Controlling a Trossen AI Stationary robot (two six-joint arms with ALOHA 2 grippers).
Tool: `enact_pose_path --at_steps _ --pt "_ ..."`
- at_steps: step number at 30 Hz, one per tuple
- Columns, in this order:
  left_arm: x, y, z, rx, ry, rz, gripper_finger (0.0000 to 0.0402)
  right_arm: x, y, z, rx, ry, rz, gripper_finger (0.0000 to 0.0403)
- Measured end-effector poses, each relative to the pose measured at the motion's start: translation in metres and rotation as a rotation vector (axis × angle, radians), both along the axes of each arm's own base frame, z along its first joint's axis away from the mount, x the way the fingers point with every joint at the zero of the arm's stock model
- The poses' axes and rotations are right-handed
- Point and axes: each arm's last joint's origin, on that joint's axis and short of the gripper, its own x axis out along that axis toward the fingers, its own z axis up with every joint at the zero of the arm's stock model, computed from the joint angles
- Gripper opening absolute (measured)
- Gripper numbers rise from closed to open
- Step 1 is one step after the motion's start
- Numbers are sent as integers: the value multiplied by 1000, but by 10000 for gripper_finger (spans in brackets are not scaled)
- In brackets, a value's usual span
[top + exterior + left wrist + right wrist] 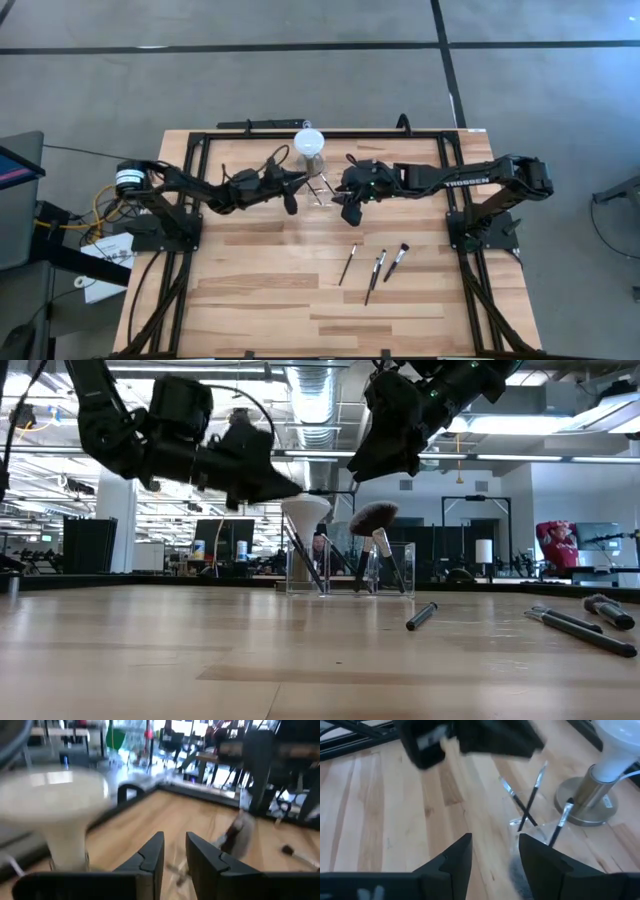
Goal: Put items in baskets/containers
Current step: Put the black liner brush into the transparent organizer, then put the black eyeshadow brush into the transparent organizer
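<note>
Four loose brushes [375, 272]: lying flat on the tabletop [250, 300], on the right arm's side, near one another, well apart from the container.
Clear container [345, 585]: at the far middle of the tabletop, just beside the grey cylinder [311, 158] with its white round top.
Already in: several standing brushes [535, 790] lean crossed inside the container, and the fan brush [375, 517] has its fluffy head poking above the rim.
Left pincer [173, 862]: up in the air beside the container on its own side, fingers a narrow gap apart, nothing between them.
Right pincer [495, 857]: hovering over the container from the other side, fingers part open, nothing in them.
Handling, my read: these brushes look feather-light and stiff, with thin, smooth handles that could roll or skid off under a push.
Where to grab: I'd pinch mid-handle, square across the shaft, near the silvery ferrule. Stay off the soft bristles, which would only squash and slip.
Container, my read: thin plastic, light and nearly colourless, likely to shift or tip if a brush is jabbed in hard.
Writing: white lettering [465, 181] on the right forearm reads TROSSEN. No brand or label on brushes or container can be made out.
</note>
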Motion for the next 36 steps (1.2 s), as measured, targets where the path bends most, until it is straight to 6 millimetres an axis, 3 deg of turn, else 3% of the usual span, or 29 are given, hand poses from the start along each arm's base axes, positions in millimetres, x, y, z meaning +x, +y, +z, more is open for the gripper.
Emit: enact_pose_path --at_steps 6,10,14,18,26,36 --pt "-10 -11 39 110 -111 -111 75 1 23 0 -29 7 98 156" --pt "-19 -16 53 117 -112 -180 74 -3 48 -5 -63 69 212 157" --pt "-26 -17 57 108 -59 -193 74 -13 72 -26 -122 127 346 155" --pt "-28 -16 58 145 -30 -189 72 -22 85 -48 -87 94 358 150" --pt "-28 -15 58 147 -24 -163 67 -39 91 -86 -84 61 381 139" --pt "-28 -16 56 143 -6 -165 66 -28 96 -143 -67 134 467 125"
